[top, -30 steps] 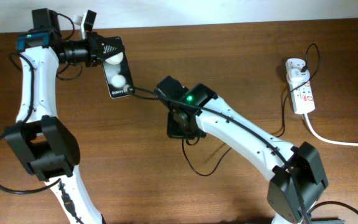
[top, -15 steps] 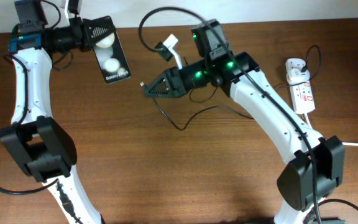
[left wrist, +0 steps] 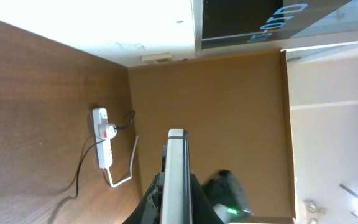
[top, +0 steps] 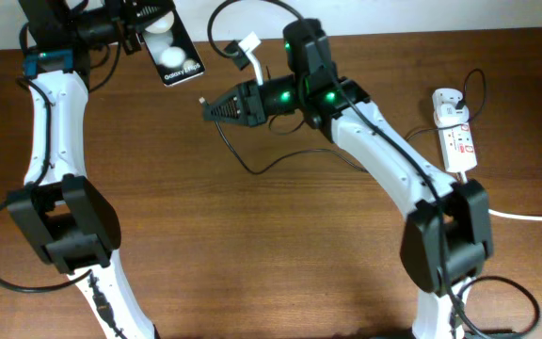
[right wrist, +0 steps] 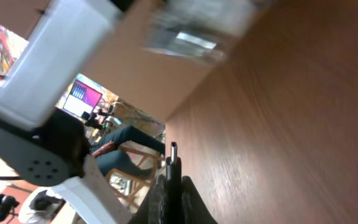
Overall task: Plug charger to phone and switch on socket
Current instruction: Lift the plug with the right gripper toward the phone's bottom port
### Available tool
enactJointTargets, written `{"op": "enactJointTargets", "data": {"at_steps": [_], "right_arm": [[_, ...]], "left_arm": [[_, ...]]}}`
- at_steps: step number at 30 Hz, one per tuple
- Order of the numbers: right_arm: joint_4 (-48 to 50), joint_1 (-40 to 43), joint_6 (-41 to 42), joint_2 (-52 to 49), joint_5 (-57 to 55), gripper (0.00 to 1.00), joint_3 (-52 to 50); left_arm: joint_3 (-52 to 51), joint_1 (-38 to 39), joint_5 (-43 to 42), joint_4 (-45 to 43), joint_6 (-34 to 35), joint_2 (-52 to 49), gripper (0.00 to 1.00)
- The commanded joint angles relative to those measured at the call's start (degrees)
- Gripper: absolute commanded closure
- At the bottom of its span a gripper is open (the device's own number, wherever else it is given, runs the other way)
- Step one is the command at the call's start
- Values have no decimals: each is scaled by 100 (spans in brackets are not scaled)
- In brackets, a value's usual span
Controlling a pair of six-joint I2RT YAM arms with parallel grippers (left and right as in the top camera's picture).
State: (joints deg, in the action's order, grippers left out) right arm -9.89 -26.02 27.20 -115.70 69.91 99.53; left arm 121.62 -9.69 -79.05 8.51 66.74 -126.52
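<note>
The phone (top: 175,58) hangs in the air at the far left of the table, screen up, with my left gripper (top: 149,23) shut on its far end. In the left wrist view the phone (left wrist: 177,180) shows edge-on between the jaws. My right gripper (top: 211,107) is shut on the charger's black plug (top: 201,101), whose tip points left, a short gap below and right of the phone's lower end. The metal tip (right wrist: 173,151) sticks out past the fingers (right wrist: 190,199). The black cable (top: 252,169) loops down and runs right to the white adapter (top: 448,102) on the socket (top: 456,137).
The socket's thick white cord (top: 516,215) trails off the right edge. In the left wrist view the socket (left wrist: 103,146) lies far off on the wooden table. The left arm's white link (right wrist: 61,62) fills the upper left of the right wrist view.
The right arm has risen off the table and swung left with the plug towards the phone. My left gripper has lifted the phone up and slightly away.
</note>
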Motion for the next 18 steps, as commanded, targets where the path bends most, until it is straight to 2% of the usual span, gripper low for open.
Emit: {"op": "enactJointTargets", "data": {"at_steps": [1, 5, 15, 18], "right_arm": [[549, 20, 28, -374, 492, 96, 66], [1342, 68, -28, -393, 647, 96, 66], [1709, 358, -114, -822, 1073, 96, 50], [2341, 350, 590, -822, 1161, 96, 50]], "left_arm": [[101, -22, -39, -319, 160, 0, 100], [101, -20, 118, -765, 162, 0, 100], [101, -20, 367, -807, 79, 0, 100], [101, -7, 387, -807, -87, 0, 100]]}}
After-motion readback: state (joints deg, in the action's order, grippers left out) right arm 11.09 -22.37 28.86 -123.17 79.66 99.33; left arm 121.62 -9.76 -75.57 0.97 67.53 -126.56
